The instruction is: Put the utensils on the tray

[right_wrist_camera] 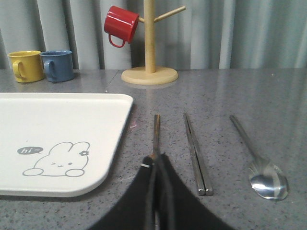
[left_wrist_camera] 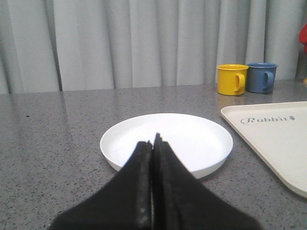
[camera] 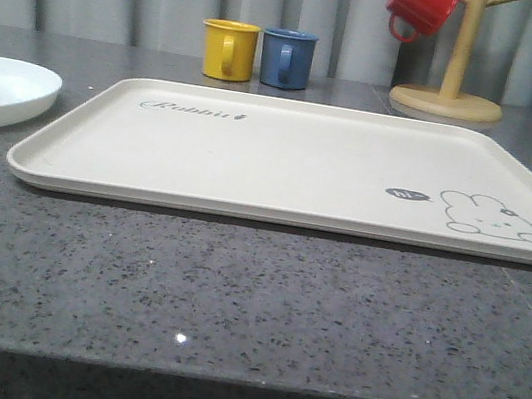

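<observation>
The cream tray [camera: 282, 162] with a bunny drawing lies bare in the middle of the table; its corner shows in the right wrist view [right_wrist_camera: 62, 139] and its edge in the left wrist view [left_wrist_camera: 273, 139]. Beside the tray's right edge lie three utensils side by side on the grey table: a fork [right_wrist_camera: 156, 132], a pair of chopsticks [right_wrist_camera: 195, 151] and a spoon [right_wrist_camera: 259, 163]. My right gripper [right_wrist_camera: 156, 158] is shut, and its fingers hide the fork's head. My left gripper [left_wrist_camera: 152, 143] is shut, in front of a white plate [left_wrist_camera: 192, 139], holding nothing.
Yellow mug [camera: 229, 49] and blue mug [camera: 287, 57] stand behind the tray. A red mug [camera: 421, 5] hangs on a wooden mug tree [camera: 449, 92] at the back right. The white plate [camera: 0, 92] sits left of the tray.
</observation>
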Motion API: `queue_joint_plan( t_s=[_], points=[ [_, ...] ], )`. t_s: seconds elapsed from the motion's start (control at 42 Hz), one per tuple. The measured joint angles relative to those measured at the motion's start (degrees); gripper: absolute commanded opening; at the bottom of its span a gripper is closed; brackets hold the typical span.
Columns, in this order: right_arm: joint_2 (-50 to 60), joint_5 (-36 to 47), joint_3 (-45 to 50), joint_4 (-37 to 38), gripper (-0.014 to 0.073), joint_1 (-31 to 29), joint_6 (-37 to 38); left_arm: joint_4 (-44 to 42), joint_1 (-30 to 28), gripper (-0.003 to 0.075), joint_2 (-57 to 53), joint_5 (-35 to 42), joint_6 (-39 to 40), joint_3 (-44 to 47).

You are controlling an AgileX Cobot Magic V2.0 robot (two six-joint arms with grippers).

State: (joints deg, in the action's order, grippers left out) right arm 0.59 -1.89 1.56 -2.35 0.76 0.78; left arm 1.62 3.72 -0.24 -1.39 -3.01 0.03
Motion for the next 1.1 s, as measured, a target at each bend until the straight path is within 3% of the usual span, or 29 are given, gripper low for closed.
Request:
queue_joint_plan(
  t_s=[0.929, 1.096],
  points=[
    [0.00, 1.89, 0.00, -0.77, -0.0113, 0.00, 0.00, 0.00, 0.00, -0.0020, 0.00, 2.30, 0.00, 0.00],
    [0.00, -2.56, -6.59, -1.88, -0.0113, 0.00, 0.00, 0.00, 0.00, -0.0020, 0.00, -1.76, 0.00, -5.63]
  ],
)
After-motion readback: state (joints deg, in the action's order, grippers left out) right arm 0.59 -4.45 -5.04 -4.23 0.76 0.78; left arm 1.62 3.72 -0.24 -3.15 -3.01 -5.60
